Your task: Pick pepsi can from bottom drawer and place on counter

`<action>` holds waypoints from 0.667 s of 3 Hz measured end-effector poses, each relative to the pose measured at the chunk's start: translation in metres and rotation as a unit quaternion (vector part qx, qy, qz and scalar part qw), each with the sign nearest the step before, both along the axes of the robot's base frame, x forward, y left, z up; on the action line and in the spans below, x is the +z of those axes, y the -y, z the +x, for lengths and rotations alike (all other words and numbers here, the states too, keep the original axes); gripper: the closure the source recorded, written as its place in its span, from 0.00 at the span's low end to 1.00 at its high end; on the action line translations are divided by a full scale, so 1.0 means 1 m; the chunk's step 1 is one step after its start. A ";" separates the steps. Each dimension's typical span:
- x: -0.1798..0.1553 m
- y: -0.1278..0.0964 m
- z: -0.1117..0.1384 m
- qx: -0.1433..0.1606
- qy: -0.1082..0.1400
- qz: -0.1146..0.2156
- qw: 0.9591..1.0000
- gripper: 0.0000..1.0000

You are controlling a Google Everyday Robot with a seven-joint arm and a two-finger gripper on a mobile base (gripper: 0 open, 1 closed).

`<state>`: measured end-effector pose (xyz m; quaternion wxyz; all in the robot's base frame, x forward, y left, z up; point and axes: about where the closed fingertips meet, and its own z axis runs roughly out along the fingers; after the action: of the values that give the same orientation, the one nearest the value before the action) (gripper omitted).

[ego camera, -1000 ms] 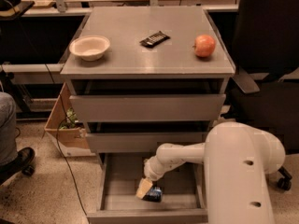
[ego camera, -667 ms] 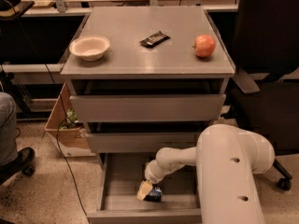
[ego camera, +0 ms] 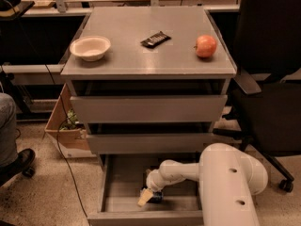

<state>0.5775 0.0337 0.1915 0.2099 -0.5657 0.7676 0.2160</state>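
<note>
The bottom drawer (ego camera: 122,204) is pulled open below the two upper grey drawers. My gripper (ego camera: 149,195) reaches down into it from the white arm at the lower right. Its tan fingertips (ego camera: 144,198) sit against the pepsi can (ego camera: 157,196), a small dark-blue can of which only a sliver shows behind the gripper near the drawer's front. The counter (ego camera: 141,55) is the grey cabinet top above.
On the counter stand a white bowl (ego camera: 90,47) at left, a flat black snack bar (ego camera: 155,39) in the middle and a red apple (ego camera: 205,46) at right. A black office chair (ego camera: 268,93) stands to the right. A cardboard box (ego camera: 66,121) and a cable lie at left.
The arm's bulky white body has shifted a little left and down. The gripper has come down at the can in the drawer.
</note>
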 end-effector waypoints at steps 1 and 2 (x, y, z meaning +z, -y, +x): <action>-0.034 -0.001 0.007 -0.001 0.011 0.014 1.000 0.00; -0.057 0.004 0.012 0.000 0.016 0.012 1.000 0.00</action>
<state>0.5897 0.0302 0.1349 0.2286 -0.5663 0.7618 0.2161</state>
